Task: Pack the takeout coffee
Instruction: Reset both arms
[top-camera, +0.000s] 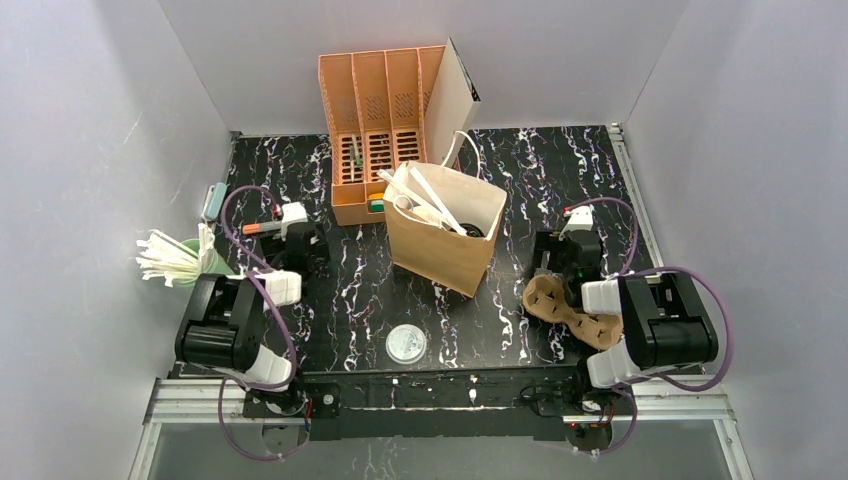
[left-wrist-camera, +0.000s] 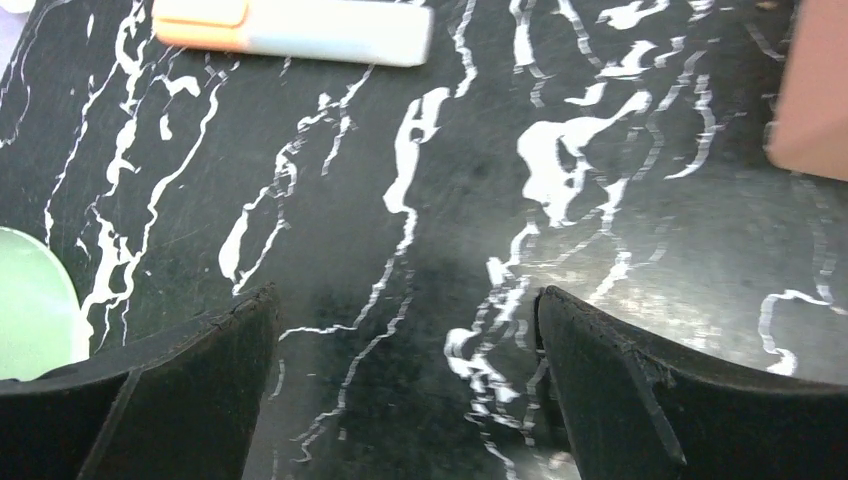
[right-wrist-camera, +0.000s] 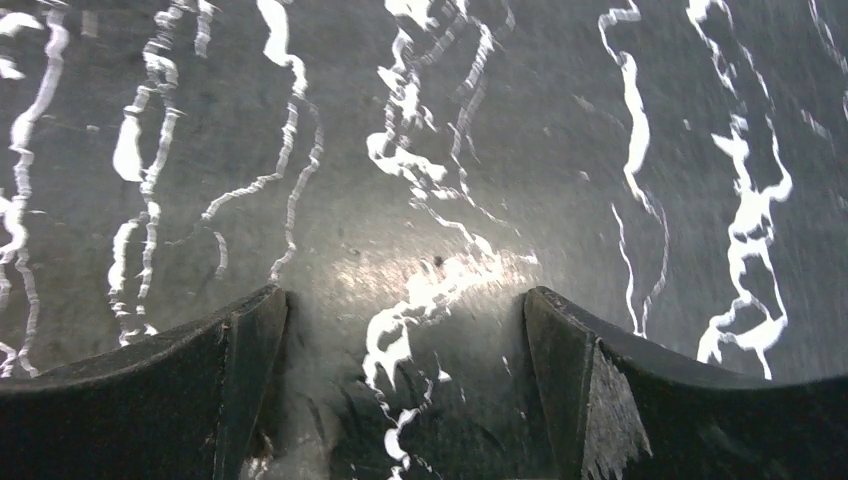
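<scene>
My left claw (left-wrist-camera: 405, 310) and right claw (right-wrist-camera: 405, 305) gape empty; what looks like the black lid (top-camera: 472, 231) sits inside the bag (top-camera: 440, 258), nearer the right.

table (top-camera: 560, 190): glossy black marbled | bag (top-camera: 435, 255): matt brown paper | carrier (top-camera: 575, 315): rough pulp

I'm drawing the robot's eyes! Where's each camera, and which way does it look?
Top: high behind left arm and right arm, looking down on table and paper bag.
Left wrist: on its arm, facing table; left fingers show.
Right wrist: likewise, facing table; right fingers show.
Shared: top and left wrist both see the marker.
</scene>
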